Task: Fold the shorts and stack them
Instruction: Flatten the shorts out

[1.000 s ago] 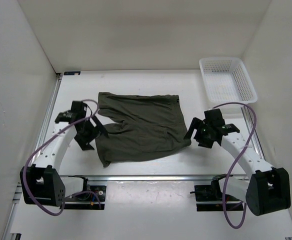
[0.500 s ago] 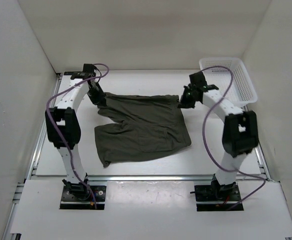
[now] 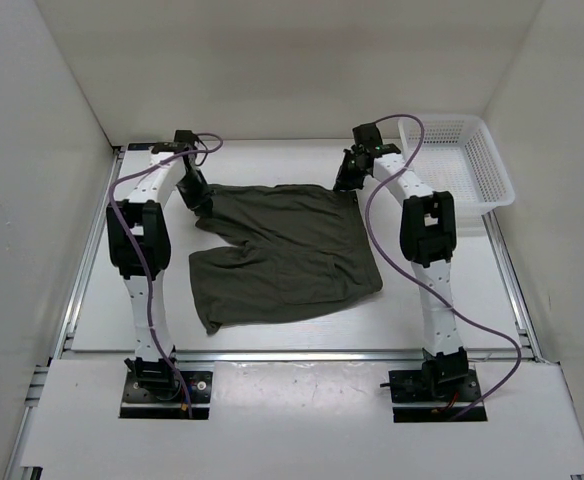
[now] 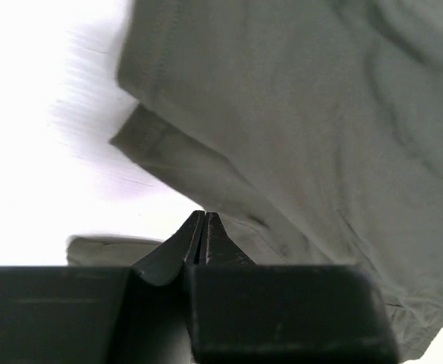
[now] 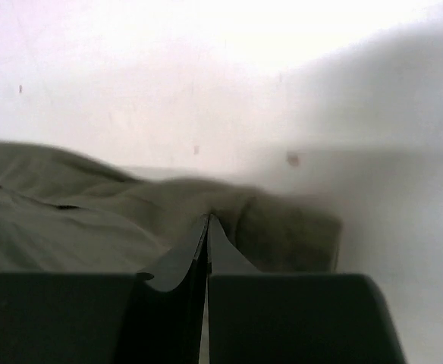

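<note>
Only the far-right corner of the shorts (image 3: 282,250), spread on the table (image 3: 442,290), appears pinched, with the left gripper (image 3: 196,192) shut empty above the cloth and the right gripper (image 3: 346,180) pressed shut on it. A clean fold likely needs both corners lifted level and carried together toward the near hem, edge kept taut.

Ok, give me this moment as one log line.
stage: grasp before fold | left gripper: shut, empty, above shorts | right gripper: shut on far-right corner | shorts: spread open, unfolded | basket: far right
</note>
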You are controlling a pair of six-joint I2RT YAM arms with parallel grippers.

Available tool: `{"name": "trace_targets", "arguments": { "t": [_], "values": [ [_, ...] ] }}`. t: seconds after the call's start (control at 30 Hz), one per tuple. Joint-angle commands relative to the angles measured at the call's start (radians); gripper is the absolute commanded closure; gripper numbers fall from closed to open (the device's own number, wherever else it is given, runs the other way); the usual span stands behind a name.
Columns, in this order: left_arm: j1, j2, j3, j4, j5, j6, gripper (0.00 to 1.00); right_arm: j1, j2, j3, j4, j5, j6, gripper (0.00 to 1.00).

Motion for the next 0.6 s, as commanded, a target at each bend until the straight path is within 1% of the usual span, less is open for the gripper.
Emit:
{"name": "trace_targets", "arguments": {
  "t": [0.0, 0.1, 0.13, 0.17, 0.27, 0.3, 0.37, 0.5, 0.53, 0.57],
  "values": [
    [0.022, -0.022, 0.041, -0.031, -0.029, 0.045, 0.86, -0.004, 0.094, 0.141, -0.047, 0.022, 0.016, 1.00],
    [0.048, -0.022, 0.027, -0.041, -0.029, 0.070, 0.76, -0.004, 0.146, 0.201, -0.047, 0.022, 0.026, 1.00],
    [0.058, -0.031, 0.018, -0.041, -0.029, 0.070, 0.65, -0.004, 0.146, 0.211, -0.047, 0.031, 0.036, 1.00],
    [0.058, -0.031, 0.009, -0.041, -0.029, 0.079, 0.64, -0.004, 0.146, 0.211, -0.047, 0.032, 0.036, 1.00],
    [0.067, -0.040, -0.020, -0.028, -0.010, 0.089, 0.64, -0.004, 0.146, 0.185, -0.047, 0.054, 0.036, 1.00],
    [0.067, -0.040, -0.036, -0.016, -0.010, 0.089, 0.66, -0.004, 0.135, 0.185, -0.047, 0.055, 0.036, 1.00],
    [0.067, -0.031, -0.046, -0.005, 0.000, 0.089, 0.90, -0.004, 0.126, 0.160, -0.047, 0.055, 0.036, 1.00],
    [0.067, 0.004, -0.023, -0.005, 0.031, 0.089, 0.90, -0.014, 0.114, 0.134, -0.038, 0.055, 0.027, 1.00],
    [0.058, 0.024, -0.001, -0.005, 0.031, 0.089, 0.77, -0.014, 0.103, 0.122, -0.038, 0.064, 0.027, 1.00],
    [0.058, 0.038, 0.009, -0.005, 0.045, 0.089, 0.71, -0.014, 0.103, 0.122, -0.038, 0.064, 0.027, 1.00]
  ]
}}
